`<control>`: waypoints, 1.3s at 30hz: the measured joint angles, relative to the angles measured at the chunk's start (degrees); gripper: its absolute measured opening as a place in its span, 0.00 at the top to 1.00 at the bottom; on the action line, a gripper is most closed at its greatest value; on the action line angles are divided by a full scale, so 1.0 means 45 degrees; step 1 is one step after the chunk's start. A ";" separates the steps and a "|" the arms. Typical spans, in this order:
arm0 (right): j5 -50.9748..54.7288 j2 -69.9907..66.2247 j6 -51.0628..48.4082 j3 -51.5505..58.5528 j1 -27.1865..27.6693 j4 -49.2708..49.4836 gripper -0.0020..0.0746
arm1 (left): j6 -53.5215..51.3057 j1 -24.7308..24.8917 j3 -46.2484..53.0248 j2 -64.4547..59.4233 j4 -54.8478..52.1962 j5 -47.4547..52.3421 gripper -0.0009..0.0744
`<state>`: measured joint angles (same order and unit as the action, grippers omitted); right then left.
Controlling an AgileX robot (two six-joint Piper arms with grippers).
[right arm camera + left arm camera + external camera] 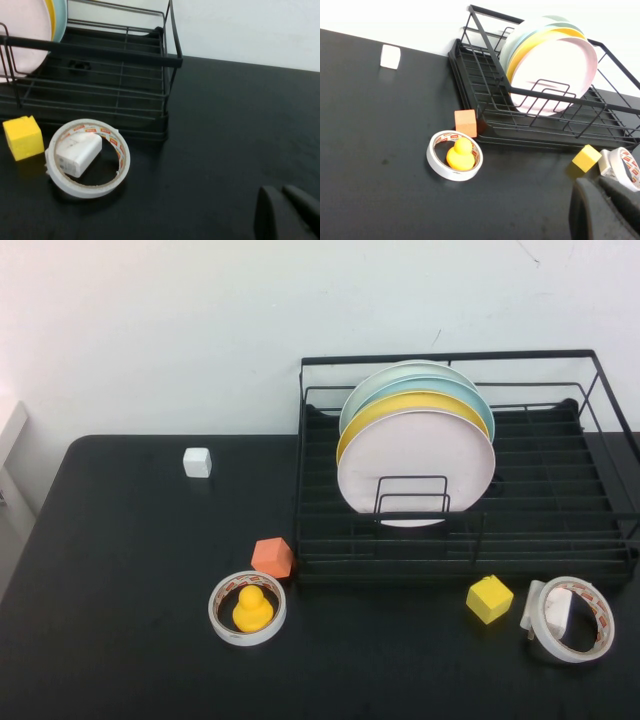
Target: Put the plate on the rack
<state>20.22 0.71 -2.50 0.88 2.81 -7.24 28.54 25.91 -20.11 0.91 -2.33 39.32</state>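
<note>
The pale pink plate point(415, 465) stands upright in the black wire rack point(450, 358), in front of a yellow plate point(400, 405) and a light blue plate point(440, 385). The plate also shows in the left wrist view point(555, 70) and, at the edge, in the right wrist view point(22, 35). Neither arm shows in the high view. My left gripper point(597, 184) is shut and empty, over the table in front of the rack point(487, 47). My right gripper point(280, 191) is shut and empty, over bare table to the right of the rack point(100, 50).
In front of the rack lie a tape roll point(247, 608) with a yellow duck inside, an orange block point(272, 557), a yellow cube point(489, 599) and a second tape roll point(570, 620) holding a white object. A white cube point(197, 462) sits at the back left.
</note>
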 joint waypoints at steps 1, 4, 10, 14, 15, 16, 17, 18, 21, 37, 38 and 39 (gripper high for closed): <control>0.0000 0.0000 0.0000 0.0000 0.0000 0.0000 0.97 | 0.0000 0.0000 0.0000 0.0000 0.0000 0.0000 0.99; 0.0000 0.0000 0.0000 0.0000 0.0000 0.0023 0.97 | 0.0000 0.0000 0.0000 0.0000 0.0000 0.0000 0.99; 0.0000 0.0000 -0.0049 0.0000 0.0000 0.0023 0.97 | 0.0000 0.0000 0.0000 0.0000 0.0000 0.0000 0.99; 0.0000 0.0000 -0.0049 0.0000 0.0000 0.0023 0.97 | 0.0000 0.0000 0.0000 0.0000 0.0000 0.0000 0.99; 0.0021 0.0000 -0.0049 0.0000 0.0000 0.0023 0.97 | 0.0000 0.0000 0.0000 0.0000 0.0000 0.0000 0.99; 0.0021 0.0000 -0.0049 0.0000 0.0000 0.0023 0.97 | 0.0000 0.0000 0.0000 0.0000 0.0000 0.0000 0.99; 0.0021 0.0000 -0.0049 0.0000 0.0000 0.0023 0.97 | 0.0000 0.0000 0.0000 0.0000 0.0000 0.0000 0.99; 0.0021 0.0000 -0.0049 0.0000 0.0000 0.0023 0.97 | 0.0000 0.0000 0.0000 0.0000 0.0000 0.0000 0.99; 0.0021 0.0000 -0.0049 0.0000 0.0000 0.0023 0.97 | 0.0000 0.0000 0.0000 0.0000 0.0000 0.0000 0.99; 0.0021 0.0000 -0.0049 0.0000 0.0000 0.0023 0.97 | -0.0054 -0.4505 0.3901 0.0000 -0.1463 -0.5550 0.99; 0.0021 0.0000 -0.0049 0.0000 0.0000 0.0023 0.97 | -0.0054 -0.5011 0.4193 0.0000 -0.0974 -0.5695 0.99; 0.0021 0.0000 -0.0049 0.0000 0.0000 0.0023 0.97 | -0.0054 -0.5387 0.4418 0.0000 -0.0506 -0.5806 0.99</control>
<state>20.32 0.71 -2.72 0.88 2.81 -7.14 28.29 1.66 -0.22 0.91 -4.61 13.19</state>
